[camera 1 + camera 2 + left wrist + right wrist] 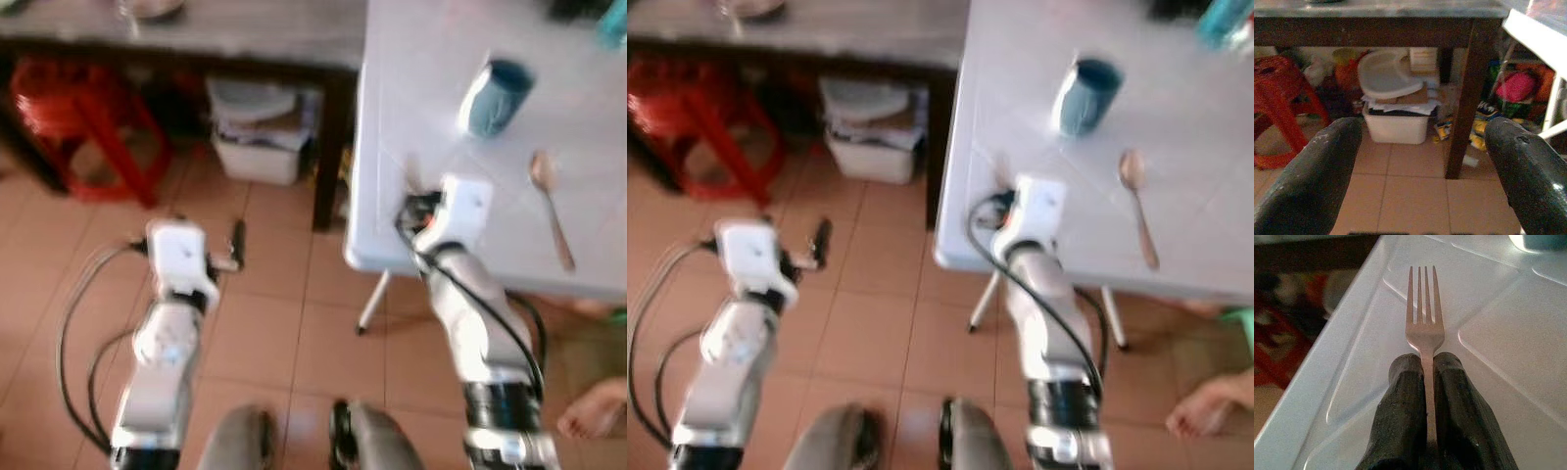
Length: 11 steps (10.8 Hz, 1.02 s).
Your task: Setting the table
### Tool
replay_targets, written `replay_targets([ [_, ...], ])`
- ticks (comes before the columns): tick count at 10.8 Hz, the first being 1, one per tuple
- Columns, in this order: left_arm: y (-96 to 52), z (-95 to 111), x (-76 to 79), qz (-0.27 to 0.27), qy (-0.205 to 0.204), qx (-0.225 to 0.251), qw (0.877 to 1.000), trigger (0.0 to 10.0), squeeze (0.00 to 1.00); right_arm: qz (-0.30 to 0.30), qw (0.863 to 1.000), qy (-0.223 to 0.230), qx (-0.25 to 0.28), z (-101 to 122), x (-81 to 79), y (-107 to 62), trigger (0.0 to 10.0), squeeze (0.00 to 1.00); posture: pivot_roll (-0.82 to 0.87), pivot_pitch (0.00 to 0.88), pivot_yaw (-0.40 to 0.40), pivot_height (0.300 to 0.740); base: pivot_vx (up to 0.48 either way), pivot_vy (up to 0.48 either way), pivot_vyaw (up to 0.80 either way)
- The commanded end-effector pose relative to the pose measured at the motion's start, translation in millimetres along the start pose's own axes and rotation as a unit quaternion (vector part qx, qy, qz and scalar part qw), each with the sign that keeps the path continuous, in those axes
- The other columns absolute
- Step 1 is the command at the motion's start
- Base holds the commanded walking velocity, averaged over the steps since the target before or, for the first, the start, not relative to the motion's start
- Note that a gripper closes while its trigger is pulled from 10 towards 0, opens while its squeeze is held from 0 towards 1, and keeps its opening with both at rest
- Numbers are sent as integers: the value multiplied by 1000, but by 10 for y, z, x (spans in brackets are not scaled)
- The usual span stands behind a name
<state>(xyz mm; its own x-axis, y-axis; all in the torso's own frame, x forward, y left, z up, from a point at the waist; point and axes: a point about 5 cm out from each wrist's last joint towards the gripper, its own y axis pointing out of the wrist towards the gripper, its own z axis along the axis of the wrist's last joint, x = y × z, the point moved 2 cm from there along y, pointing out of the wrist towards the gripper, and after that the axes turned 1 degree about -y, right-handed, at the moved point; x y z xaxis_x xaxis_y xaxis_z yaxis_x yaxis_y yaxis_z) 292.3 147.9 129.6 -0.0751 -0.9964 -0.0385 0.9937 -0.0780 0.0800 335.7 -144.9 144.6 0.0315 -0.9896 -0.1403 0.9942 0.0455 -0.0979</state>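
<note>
Four slim tines on the metal fork [1424,318] the right claw [1425,367] pinches.

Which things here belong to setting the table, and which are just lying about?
Part of the job:
- fork, clamped in the right gripper
- spoon on the white table
- blue cup standing upright

Lying about:
- red stool
- white bin under the dark table

Shiny metal fork [1424,318] over smooth, glossy white plastic table [1508,357].
</note>
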Motion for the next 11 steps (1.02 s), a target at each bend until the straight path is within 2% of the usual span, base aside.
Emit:
replay_targets([
  [1,-16,-17,-36,5,10,-3,1000,10000,0,5,1000,7,-16,-92,-34,0,10000,0,-11,230,-36,740,319,356,0],
  [4,-10,20,26,-4,3,7,1000,10000,0,6,1000,0,10,4,-53,36,10000,0,-9,240,-38,740,441,89,0],
  [6,-11,28,10,6,4,9,1000,10000,0,11,1000,-2,21,41,-70,33,10000,0,-9,242,-40,740,465,0,0],
  [7,-15,53,-65,39,5,17,999,10000,0,14,1000,-2,27,71,-79,17,10000,0,-13,241,-41,740,439,0,0],
  [8,-8,77,-231,93,-2,19,995,10000,0,24,998,-19,51,146,-102,-14,10000,0,-18,243,-42,740,401,259,0],
  [10,20,56,-290,103,-16,12,994,10000,0,26,998,-31,57,126,-95,-52,10000,0,-23,241,-41,740,167,386,0],
  [11,25,62,-275,97,-8,14,995,10000,0,19,997,-34,59,142,-80,-62,10000,0,-23,241,-41,740,0,458,0],
])
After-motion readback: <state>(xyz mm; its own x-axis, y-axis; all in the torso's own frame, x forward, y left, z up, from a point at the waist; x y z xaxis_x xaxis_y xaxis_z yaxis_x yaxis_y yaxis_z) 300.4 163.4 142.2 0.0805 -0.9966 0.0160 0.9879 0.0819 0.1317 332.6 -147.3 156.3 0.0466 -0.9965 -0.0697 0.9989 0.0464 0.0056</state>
